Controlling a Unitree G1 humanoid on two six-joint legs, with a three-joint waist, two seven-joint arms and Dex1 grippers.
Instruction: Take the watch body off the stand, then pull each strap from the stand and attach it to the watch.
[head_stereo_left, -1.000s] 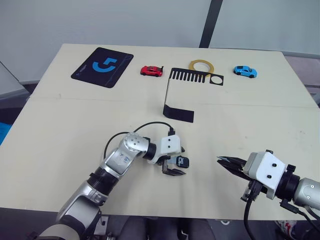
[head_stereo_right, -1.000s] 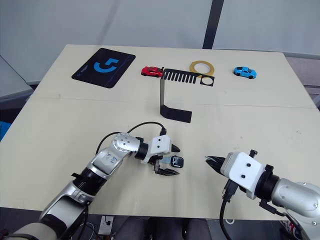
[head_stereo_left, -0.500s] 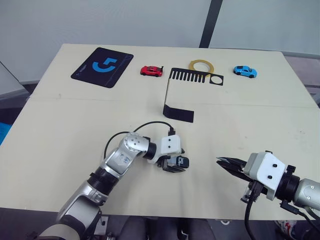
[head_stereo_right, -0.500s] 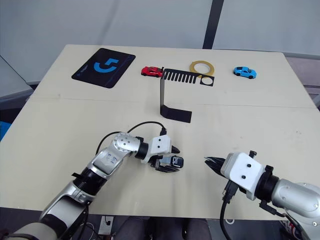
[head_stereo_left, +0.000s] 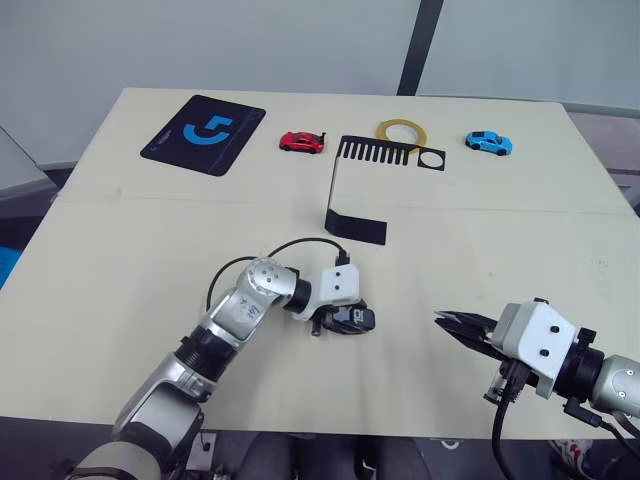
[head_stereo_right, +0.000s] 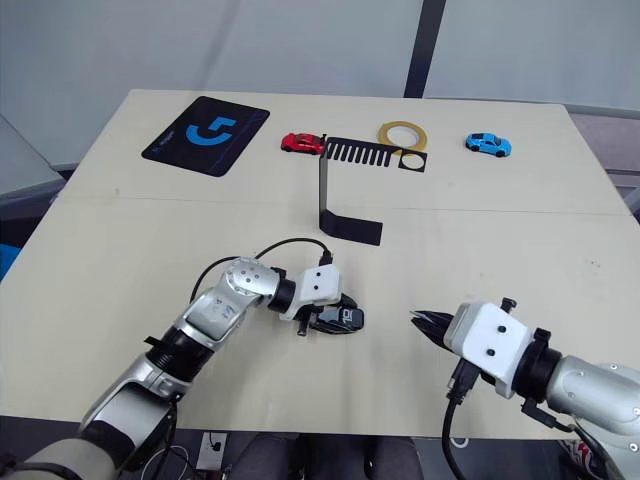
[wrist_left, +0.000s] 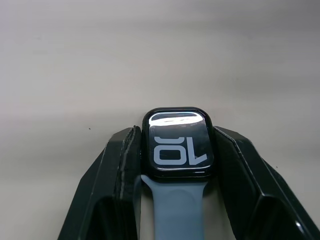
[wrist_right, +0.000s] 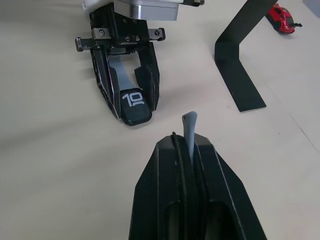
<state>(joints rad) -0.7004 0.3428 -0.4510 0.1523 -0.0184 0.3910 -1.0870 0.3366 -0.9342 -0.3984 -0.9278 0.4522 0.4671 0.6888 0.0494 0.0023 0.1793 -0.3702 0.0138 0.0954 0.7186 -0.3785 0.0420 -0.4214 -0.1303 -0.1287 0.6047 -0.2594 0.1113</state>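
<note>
The black watch body (wrist_left: 178, 143), its screen showing white digits, lies low over the table near the front, gripped by its sides in my left gripper (head_stereo_left: 350, 320). One grey-blue strap (wrist_left: 172, 210) hangs from the body and runs back between the fingers. My right gripper (wrist_right: 189, 140) hovers to the right of the watch, pointing at it with a gap between them. It is shut on the other strap (wrist_right: 190, 125), whose tapered end sticks out past the fingertips. The black stand (head_stereo_left: 345, 190) rises mid-table behind the watch with nothing on it.
Along the far edge lie a black mouse pad with a blue logo (head_stereo_left: 203, 133), a red toy car (head_stereo_left: 302, 142), a yellow tape roll (head_stereo_left: 404, 131) and a blue toy car (head_stereo_left: 489, 141). The table's front edge runs just below both arms.
My left gripper's fingers, open around the watch body a second ago, have shut on it and the wrist has turned slightly. The right gripper has stayed put.
</note>
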